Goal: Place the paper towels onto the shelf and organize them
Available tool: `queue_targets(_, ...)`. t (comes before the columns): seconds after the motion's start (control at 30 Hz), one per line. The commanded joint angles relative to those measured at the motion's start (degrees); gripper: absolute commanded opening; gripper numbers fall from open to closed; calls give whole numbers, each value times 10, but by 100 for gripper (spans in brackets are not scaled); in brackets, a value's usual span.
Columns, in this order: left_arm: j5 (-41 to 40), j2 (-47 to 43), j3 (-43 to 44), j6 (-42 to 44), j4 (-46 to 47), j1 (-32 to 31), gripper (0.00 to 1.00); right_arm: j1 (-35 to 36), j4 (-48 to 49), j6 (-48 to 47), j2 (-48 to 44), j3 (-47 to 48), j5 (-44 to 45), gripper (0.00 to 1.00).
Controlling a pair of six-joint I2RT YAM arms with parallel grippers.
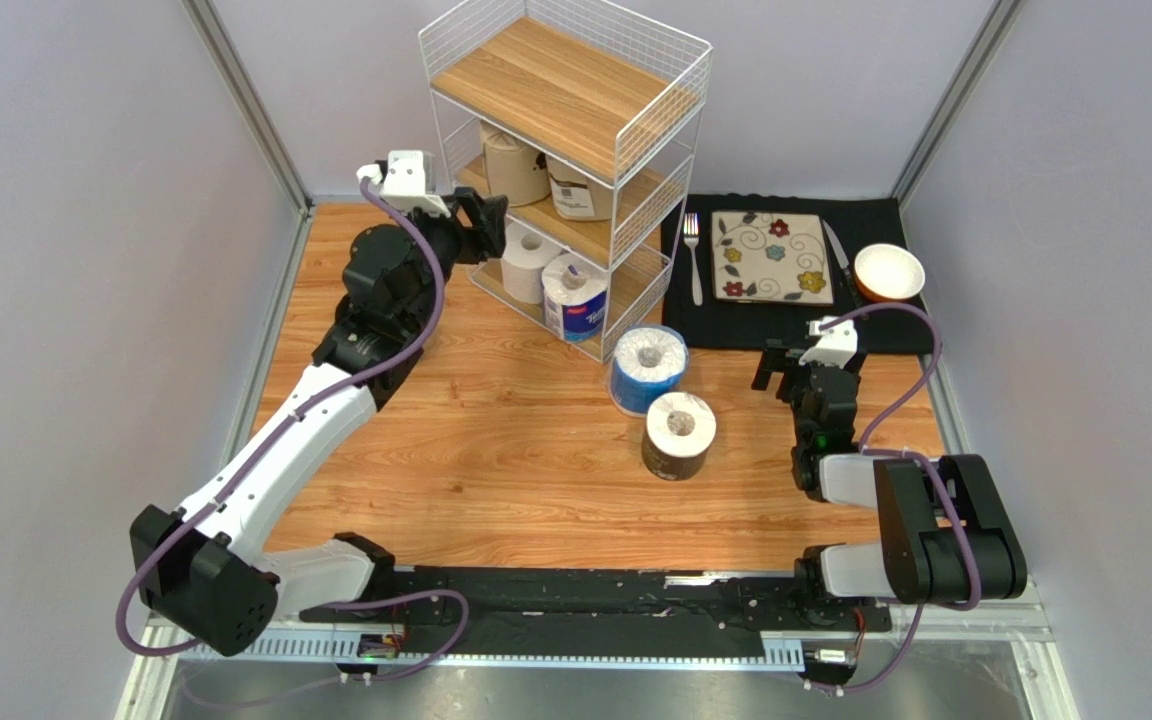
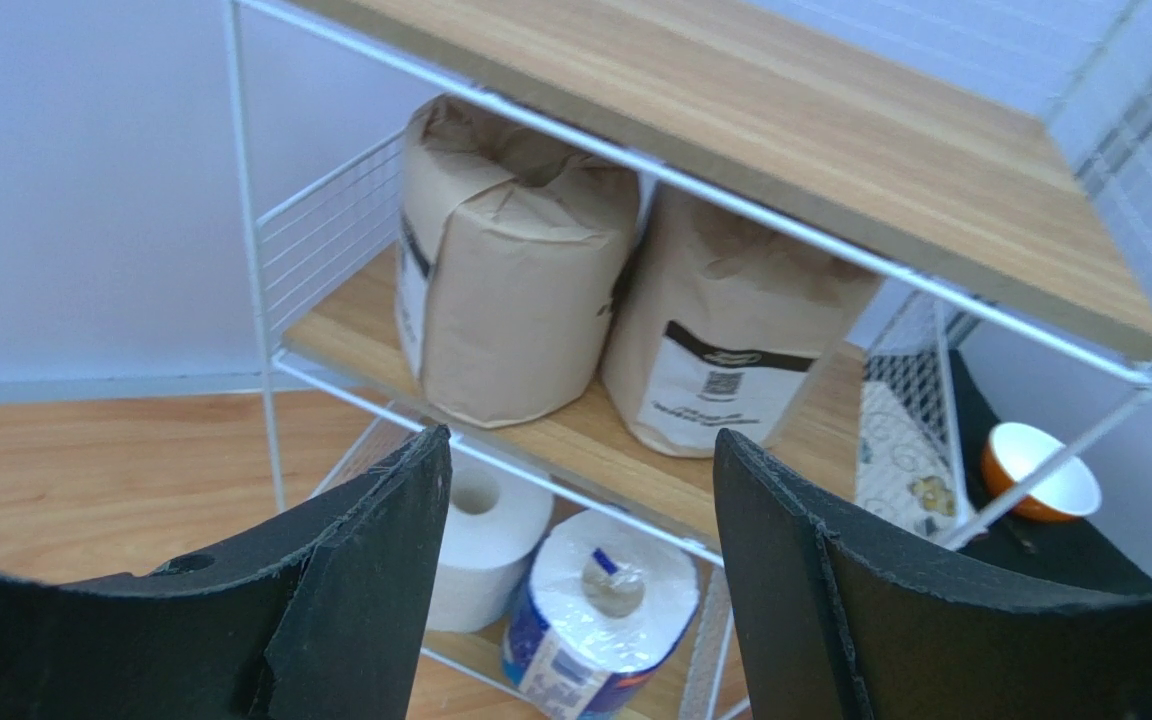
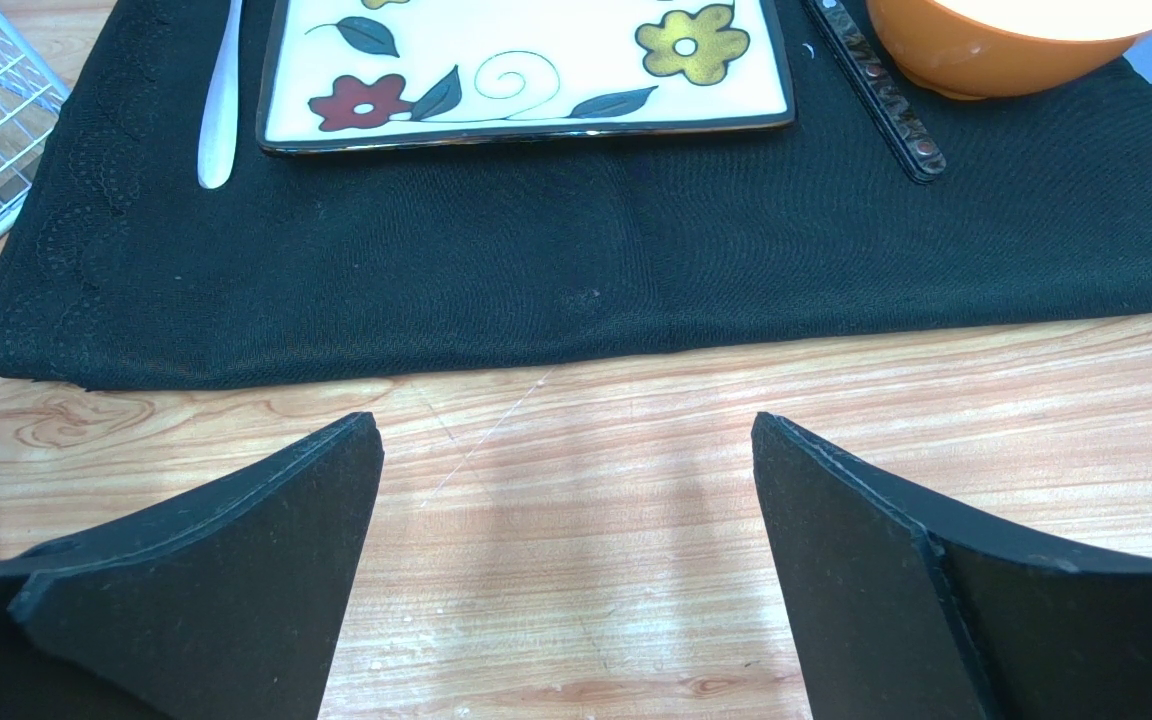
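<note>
Black left pincer (image 2: 582,450) partly spread, empty, before the shelf (image 2: 778,135); right pincer (image 3: 567,428) wide apart, empty, above wooden table (image 3: 627,600)

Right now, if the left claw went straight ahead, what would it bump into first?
Most likely the shelf. The open left claw aims at the front edge of its middle board, and two tan-wrapped rolls stand just behind that. I can't tell how far away it is.

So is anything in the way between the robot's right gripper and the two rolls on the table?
Nothing visible: only light wooden table lies between the open right gripper and the blue-wrapped roll and dark-wrapped roll.
</note>
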Motion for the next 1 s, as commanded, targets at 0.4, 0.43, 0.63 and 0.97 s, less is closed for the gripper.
queue_targets(0.4, 16, 158, 106, 4, -2, 99, 73, 2, 15, -3, -7, 14, 3, 99)
queue_targets(0.43, 15, 165, 112, 9, 0, 99, 73, 1, 14, -3, -6, 13, 4, 99)
queue_targets(0.63, 4, 215, 146, 25, 11, 99, 72, 1, 15, -3, -7, 14, 4, 99)
queue_targets(0.97, -11, 239, 147, 48, 23, 99, 72, 1, 15, -3, -7, 14, 3, 99)
